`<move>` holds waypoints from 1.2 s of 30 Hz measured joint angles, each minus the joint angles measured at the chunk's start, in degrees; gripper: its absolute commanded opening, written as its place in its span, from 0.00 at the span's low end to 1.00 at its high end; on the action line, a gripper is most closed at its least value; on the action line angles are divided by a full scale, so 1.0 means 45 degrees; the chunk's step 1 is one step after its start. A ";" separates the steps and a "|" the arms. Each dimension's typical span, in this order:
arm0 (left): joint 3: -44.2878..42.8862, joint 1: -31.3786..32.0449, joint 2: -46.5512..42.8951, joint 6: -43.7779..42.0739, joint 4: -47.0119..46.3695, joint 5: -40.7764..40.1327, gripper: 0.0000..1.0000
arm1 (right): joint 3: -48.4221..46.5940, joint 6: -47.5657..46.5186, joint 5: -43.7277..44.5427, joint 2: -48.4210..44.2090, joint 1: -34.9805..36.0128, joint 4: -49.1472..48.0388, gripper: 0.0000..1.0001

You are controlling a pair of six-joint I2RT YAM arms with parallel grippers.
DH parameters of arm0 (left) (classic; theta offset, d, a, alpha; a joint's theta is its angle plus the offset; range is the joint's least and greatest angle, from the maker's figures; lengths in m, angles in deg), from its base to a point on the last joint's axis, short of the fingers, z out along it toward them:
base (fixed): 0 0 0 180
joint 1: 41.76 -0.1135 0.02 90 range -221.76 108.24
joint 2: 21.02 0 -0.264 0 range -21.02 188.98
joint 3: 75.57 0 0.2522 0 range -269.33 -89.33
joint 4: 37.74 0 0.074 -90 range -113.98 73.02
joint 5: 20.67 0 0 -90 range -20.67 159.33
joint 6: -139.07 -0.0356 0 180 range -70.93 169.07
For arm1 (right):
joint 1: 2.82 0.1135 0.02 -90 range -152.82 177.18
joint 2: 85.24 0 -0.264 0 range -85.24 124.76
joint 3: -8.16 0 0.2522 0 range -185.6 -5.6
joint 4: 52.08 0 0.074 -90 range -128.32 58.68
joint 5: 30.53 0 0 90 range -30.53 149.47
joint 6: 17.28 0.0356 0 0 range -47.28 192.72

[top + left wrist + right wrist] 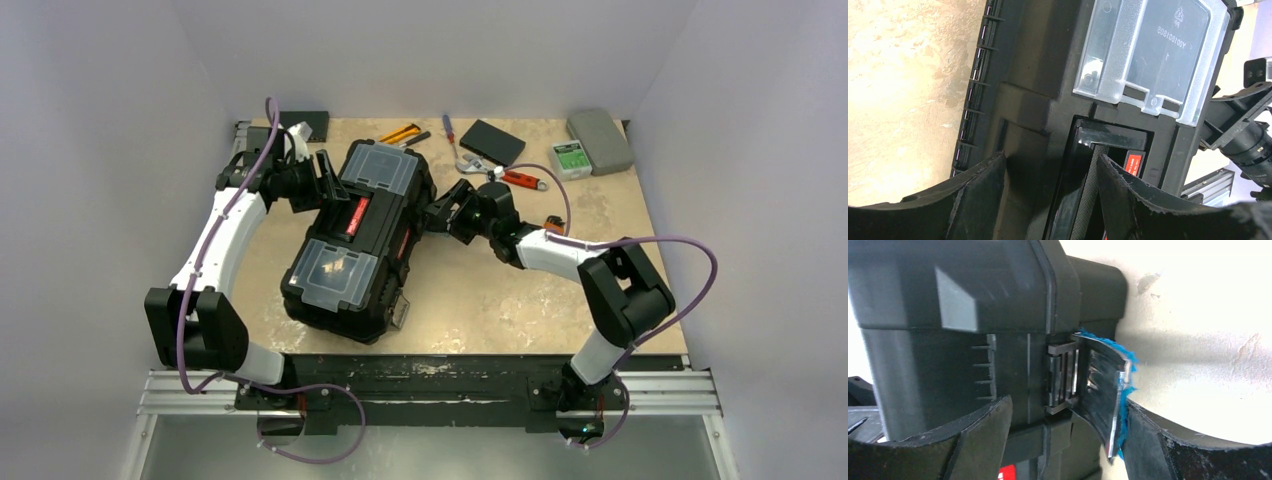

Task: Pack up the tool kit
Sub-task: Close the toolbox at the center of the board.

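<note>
Tool kit point(360, 240) sits lid shut on the table point(560, 300), skewed diagonally between the two arms. Everything below is placed relative to it.

- Lid: two clear compartments point(380, 168) point(335, 262), one at each end, with the red-marked handle point(358, 215) lying flat between them.
- Left gripper point(325, 180) is at the kit's far-left side. In the wrist view its fingers point(983, 200) stand apart, straddling the lid section beside the handle recess, just below one clear compartment point(1148, 55). Can't tell whether they're actually clamping.
- Right gripper point(445, 212) is at the kit's right side wall. Its jaws stand wide, one either side of the side latch point(1098, 385). The latch flap is swung out from the wall and sits close against one finger point(1148, 440); the other finger is clear of it. No grip visible.
- Loose items mostly lie beyond the kit's far-right corner: a yellow/black-handled tool point(405, 133), a screwdriver point(450, 128), a red-handled tool point(525, 180), a flat black box point(492, 142), a small green-and-white box point(570, 158) and, furthest out, a grey rounded case point(600, 140).
</note>
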 measured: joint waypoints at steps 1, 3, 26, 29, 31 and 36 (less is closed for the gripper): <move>0.0000 0.0000 0.0000 -0.0010 0.0000 0.0000 0.63 | 0.0000 0.0010 -0.0053 0.0107 -0.0015 -0.0019 0.73; 0.0000 0.0000 0.0000 -0.0019 0.0005 0.0000 0.63 | 0.0005 0.0024 -0.0097 0.0228 -0.0024 -0.0024 0.73; 0.0000 0.0000 0.0000 -0.0073 0.0010 0.0015 0.64 | -0.0005 -0.1282 0.1443 -0.1525 -0.0019 0.3332 0.00; 0.0000 0.0000 0.0000 -0.0078 0.0010 0.0015 0.63 | -0.0665 -0.1778 0.1715 -0.1617 0.0049 0.4449 0.00; 0.0000 0.0000 0.0000 -0.0078 0.0005 0.0019 0.63 | -0.1302 -0.2132 0.1943 -0.1593 0.0155 0.5382 0.00; 0.0000 0.0000 0.0049 -0.0078 0.0000 0.0024 0.63 | -0.2929 -0.2754 0.2288 -0.1564 0.0471 0.7028 0.00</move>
